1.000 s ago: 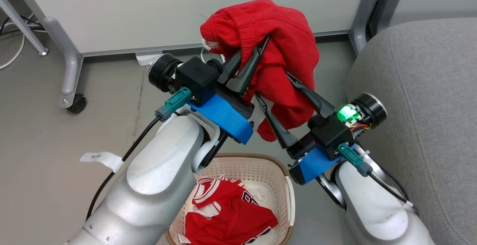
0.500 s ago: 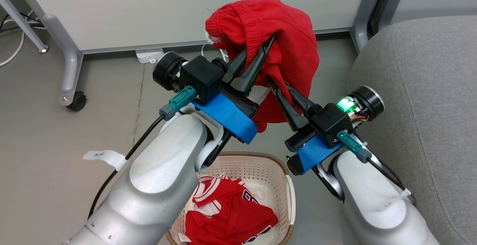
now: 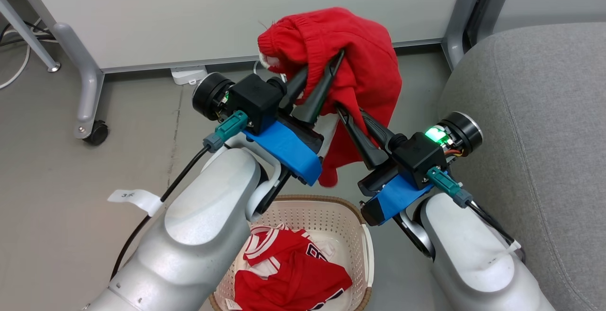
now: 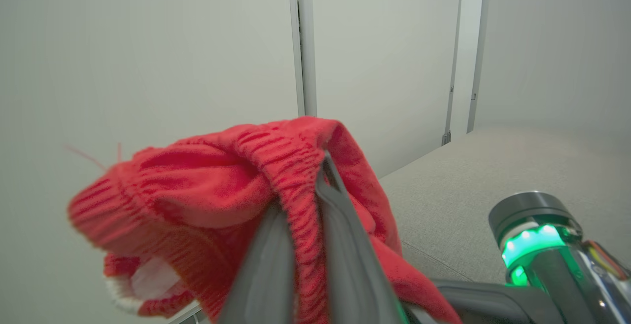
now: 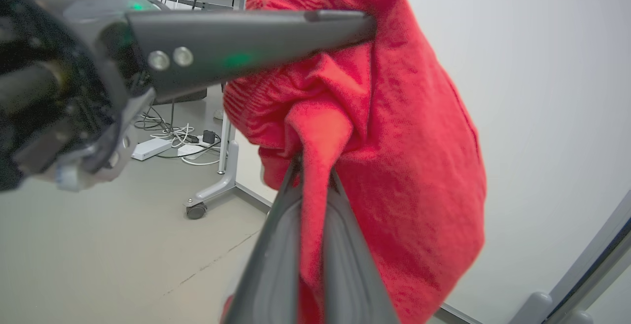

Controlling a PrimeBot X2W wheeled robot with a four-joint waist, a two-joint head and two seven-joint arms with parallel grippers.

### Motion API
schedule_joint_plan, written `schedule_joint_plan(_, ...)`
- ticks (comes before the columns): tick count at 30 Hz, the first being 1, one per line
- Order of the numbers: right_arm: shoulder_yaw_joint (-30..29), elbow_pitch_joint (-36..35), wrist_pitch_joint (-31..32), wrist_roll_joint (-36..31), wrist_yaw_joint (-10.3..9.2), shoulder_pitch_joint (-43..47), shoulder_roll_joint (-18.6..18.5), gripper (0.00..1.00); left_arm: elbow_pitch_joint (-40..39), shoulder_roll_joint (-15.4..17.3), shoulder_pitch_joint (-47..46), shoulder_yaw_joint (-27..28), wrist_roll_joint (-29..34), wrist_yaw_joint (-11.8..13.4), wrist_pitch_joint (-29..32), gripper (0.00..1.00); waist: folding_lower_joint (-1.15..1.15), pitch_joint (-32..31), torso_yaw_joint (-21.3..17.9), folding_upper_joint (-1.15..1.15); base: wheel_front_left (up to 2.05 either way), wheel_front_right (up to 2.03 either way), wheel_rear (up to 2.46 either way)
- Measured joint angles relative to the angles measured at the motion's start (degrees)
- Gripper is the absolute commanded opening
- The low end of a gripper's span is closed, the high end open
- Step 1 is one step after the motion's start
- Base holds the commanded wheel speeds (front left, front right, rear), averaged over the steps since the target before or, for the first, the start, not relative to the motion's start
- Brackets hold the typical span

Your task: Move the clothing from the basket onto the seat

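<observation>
One red garment (image 3: 364, 50) — waistband pinched in left hand (image 3: 326, 65), lower fold pinched in right hand (image 3: 350, 112), above basket (image 3: 331, 200).

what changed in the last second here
The right pincer closed: a second ago its fingers stood spread around the hanging part of the red shorts, and now it is shut on that cloth. The left pincer kept its grip on them, the shorts stayed up above the basket, and the jersey lies in it as before.
</observation>
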Motion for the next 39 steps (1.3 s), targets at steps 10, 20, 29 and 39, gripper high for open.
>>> schedule_joint_plan(10, 0.2, -0.5, 0.0, 0.9, 0.00, 0.0, 0.0, 0.00, 2.4, -0.1, -0.1, 0.4, 1.2, 0.0, 0.0, 1.00, 0.00, 0.3, 0.3, 0.00, 0.00, 0.00, 0.00)
schedule_joint_plan(20, -1.3, -1.8, 0.0, 2.3, 0.00, 1.2, 0.0, 0.00, 2.5, 0.4, 0.1, 1.9, 2.0, 0.0, 0.0, 1.00, 0.00, 0.7, -0.6, 0.00, 0.00, 0.00, 0.00)
schedule_joint_plan(29, -2.9, -5.2, 0.0, 3.0, 0.00, 3.1, 0.1, 0.00, 0.1, 1.1, 0.5, 2.3, 3.6, 0.0, 0.0, 1.00, 0.00, 2.3, -4.2, 0.00, 0.00, 0.00, 0.00)
schedule_joint_plan(39, -4.8, -9.5, 0.0, 3.7, 0.00, 6.3, 0.1, 0.00, -0.7, 1.8, 0.9, 0.5, 4.1, 0.0, 0.0, 1.00, 0.00, 4.0, -11.8, 0.00, 0.00, 0.00, 0.00)
